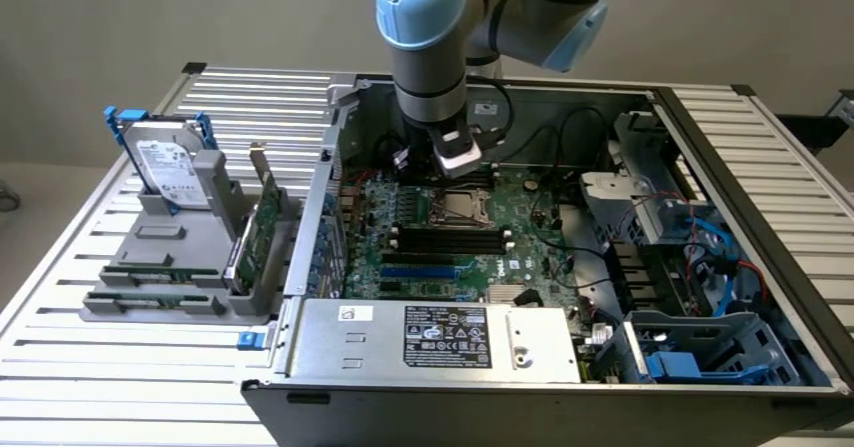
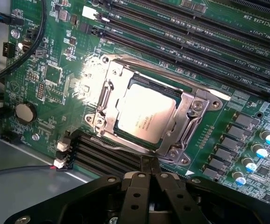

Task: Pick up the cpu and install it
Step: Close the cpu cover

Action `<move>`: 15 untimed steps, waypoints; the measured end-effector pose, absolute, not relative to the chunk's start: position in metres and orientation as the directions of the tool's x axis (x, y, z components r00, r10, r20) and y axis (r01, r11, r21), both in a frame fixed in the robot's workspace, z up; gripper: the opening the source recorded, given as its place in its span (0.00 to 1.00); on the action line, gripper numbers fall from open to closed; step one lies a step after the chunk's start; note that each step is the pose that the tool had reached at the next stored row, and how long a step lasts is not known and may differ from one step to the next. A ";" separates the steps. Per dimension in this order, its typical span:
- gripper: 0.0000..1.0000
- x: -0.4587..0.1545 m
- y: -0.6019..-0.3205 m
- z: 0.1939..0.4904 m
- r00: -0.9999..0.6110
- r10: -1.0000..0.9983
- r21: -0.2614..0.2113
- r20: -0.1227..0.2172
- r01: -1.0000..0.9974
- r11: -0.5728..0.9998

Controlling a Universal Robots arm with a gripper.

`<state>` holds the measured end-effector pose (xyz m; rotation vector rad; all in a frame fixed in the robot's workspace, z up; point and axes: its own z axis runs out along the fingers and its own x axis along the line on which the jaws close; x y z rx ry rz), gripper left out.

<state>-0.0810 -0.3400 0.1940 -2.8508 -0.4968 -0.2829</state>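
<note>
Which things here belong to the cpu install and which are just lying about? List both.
Job: cpu, lying in the socket frame; gripper, shut, near it.
Lying about: hard drive, upright at the exterior view's left; power supply; coin battery.

The gripper [image 2: 148,161] is partly cut off by the wrist view's edge.

Exterior view is evenly bright with soft light from above; inside the computer case [image 1: 400,407] it is dimmer, darkest toward 4 o'clock. Wrist view: hard glare whitens the cpu [image 2: 146,114] and socket frame [image 2: 191,116].
</note>
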 end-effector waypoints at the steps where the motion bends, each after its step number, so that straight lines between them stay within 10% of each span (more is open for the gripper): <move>1: 0.11 -0.081 -0.340 0.194 0.925 0.304 -0.195 0.228 0.350 -0.917; 15: 0.11 -0.080 -0.339 0.193 0.940 0.255 -0.193 0.227 0.300 -0.934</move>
